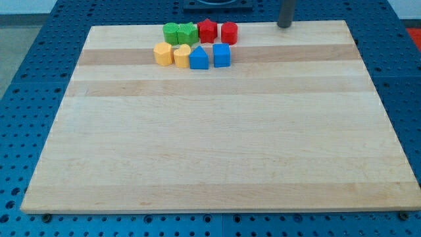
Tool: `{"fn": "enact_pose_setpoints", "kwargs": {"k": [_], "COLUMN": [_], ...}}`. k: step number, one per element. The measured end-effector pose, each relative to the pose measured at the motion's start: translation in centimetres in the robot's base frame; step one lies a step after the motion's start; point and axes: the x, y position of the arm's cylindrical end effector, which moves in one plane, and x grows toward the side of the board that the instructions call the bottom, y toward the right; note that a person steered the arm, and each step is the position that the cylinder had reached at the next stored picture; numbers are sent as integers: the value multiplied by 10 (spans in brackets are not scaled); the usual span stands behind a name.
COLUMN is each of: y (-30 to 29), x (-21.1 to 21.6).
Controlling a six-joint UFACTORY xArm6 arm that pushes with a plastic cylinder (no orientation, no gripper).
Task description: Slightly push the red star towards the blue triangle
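Note:
The red star (207, 31) sits near the board's top edge, in a tight cluster of blocks. The blue triangle (198, 58) lies just below it and slightly to the left, almost touching. My tip (285, 26) stands at the board's top edge, well to the right of the cluster and apart from every block. A red cylinder (229, 32) sits right of the star, between it and my tip.
A green round block (172, 32) and a green star-like block (187, 32) sit left of the red star. A yellow hexagon (162, 53), a yellow block (181, 56) and a blue cube (222, 55) share the lower row. The wooden board (217, 145) lies on a blue perforated table.

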Motion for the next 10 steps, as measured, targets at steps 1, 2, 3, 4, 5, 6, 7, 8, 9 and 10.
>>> {"fn": "enact_pose_setpoints", "kwargs": {"k": [1, 2, 3, 4, 5, 6, 7, 8, 9, 10], "y": [-21, -72, -115, -135, -146, -146, -149, -153, -176, -189], "x": [-2, 0, 0, 0, 0, 2, 2, 3, 8, 12]}}
